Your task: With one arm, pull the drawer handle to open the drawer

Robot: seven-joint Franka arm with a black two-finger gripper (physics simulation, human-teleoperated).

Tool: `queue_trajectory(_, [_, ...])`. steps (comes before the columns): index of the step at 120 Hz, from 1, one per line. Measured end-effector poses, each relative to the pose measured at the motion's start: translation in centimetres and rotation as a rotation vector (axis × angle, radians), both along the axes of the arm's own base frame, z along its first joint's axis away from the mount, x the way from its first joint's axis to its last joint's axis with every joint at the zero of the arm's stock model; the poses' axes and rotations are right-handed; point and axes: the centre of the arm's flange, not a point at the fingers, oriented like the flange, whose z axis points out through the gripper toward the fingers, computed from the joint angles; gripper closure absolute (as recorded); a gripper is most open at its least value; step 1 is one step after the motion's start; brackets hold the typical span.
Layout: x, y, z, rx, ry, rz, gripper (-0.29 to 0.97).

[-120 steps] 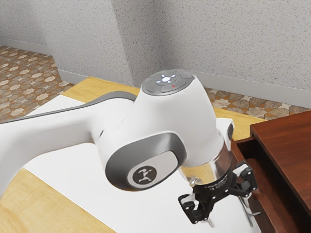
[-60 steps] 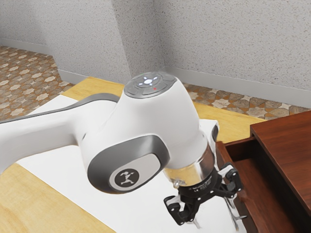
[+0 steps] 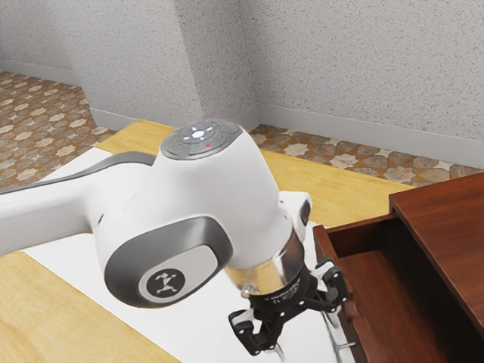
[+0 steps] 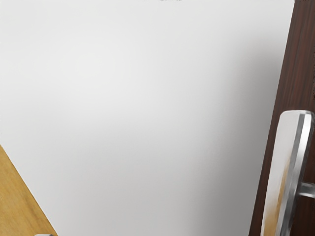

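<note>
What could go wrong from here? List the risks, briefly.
1. The claw sits by the metal handle at the exterior view's lower edge. Its hold cannot be confirmed, so it might slip off mid-pull.
2. The drawer is partly out of the wooden cabinet. Pulling much further may draw it right out or drag the cabinet along.

Close side view over arm (image 3: 197, 219) toward drawer (image 3: 378, 287); wrist view downward, near; shared: handle (image 4: 288, 172), white mat (image 4: 138, 108).

Drawer (image 3: 376, 281) farther out than before
</note>
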Motion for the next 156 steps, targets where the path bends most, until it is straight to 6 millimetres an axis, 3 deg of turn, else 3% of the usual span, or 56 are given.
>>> queue_trajectory(76, [-2.7,1.8,0.4,0.001,-0.002,0.016,0.15])
queue_trajectory(106, [-3.0,1.7,2.0,-0.013,-0.031,0.014,0.14])
queue_trajectory(122, [-3.1,1.7,4.9,-0.034,-0.073,0.014,0.14])
queue_trajectory(129, [-2.8,2.2,9.0,-0.062,-0.119,0.024,0.12])
queue_trajectory(136, [-2.5,4.1,13.7,-0.097,-0.134,0.056,0.09])
queue_trajectory(148, [-3.9,3.0,16.8,-0.048,-0.130,0.007,0.05])
queue_trajectory(156, [-2.3,2.6,18.2,0.040,-0.148,-0.056,0.04])
